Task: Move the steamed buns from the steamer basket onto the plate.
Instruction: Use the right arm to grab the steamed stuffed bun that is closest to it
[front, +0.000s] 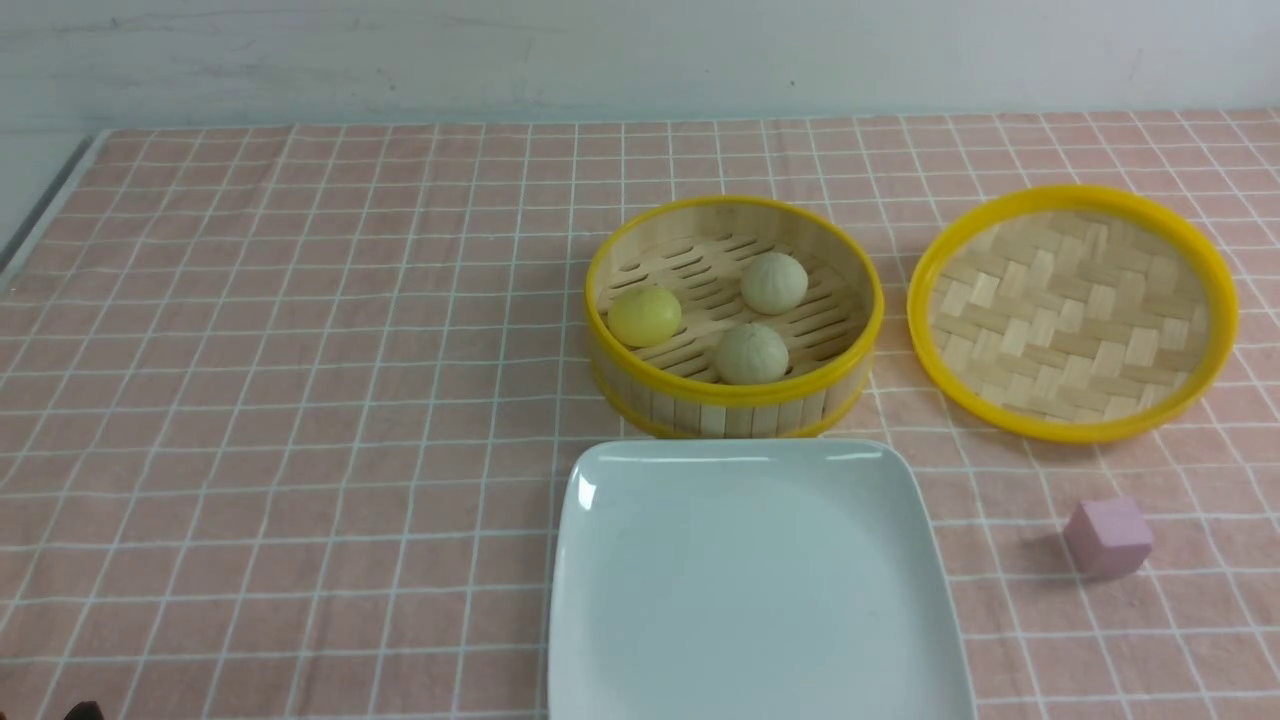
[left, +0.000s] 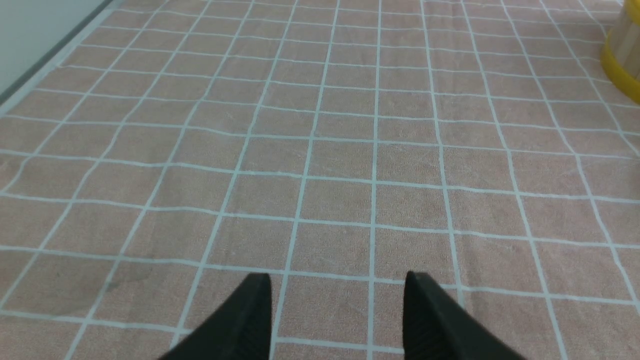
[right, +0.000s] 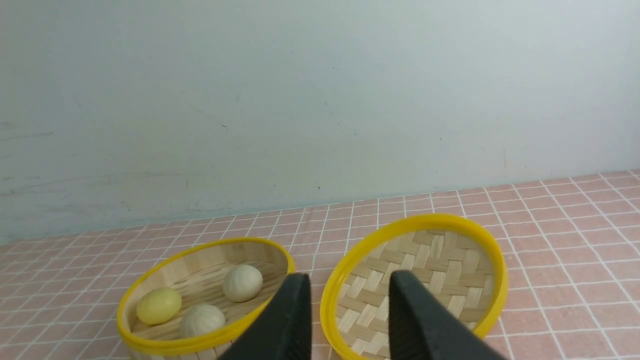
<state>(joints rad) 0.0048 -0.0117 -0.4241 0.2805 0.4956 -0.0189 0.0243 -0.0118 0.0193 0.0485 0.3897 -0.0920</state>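
The steamer basket (front: 735, 395) stands mid-table with three steamed buns in it: a yellow bun (front: 645, 316), a pale bun (front: 774, 282) at the back and another pale bun (front: 751, 353) at the front. In front of it lies the white square plate (front: 750, 640), with nothing on it. Only the tip of my left gripper shows in the front view, at the bottom-left edge. My left gripper (left: 337, 285) hangs open over bare cloth, far left of the basket (left: 622, 55). My right gripper (right: 348, 282) is open and holds nothing, raised well back from the basket (right: 200, 345) with its buns (right: 243, 282).
A shallow yellow-rimmed tray (front: 1075, 425) with a woven bottom lies right of the basket, also in the right wrist view as the tray (right: 350, 260). A pink cube (front: 1108, 537) sits right of the plate. A pale wall runs behind the table, whose left edge (front: 40, 215) is near.
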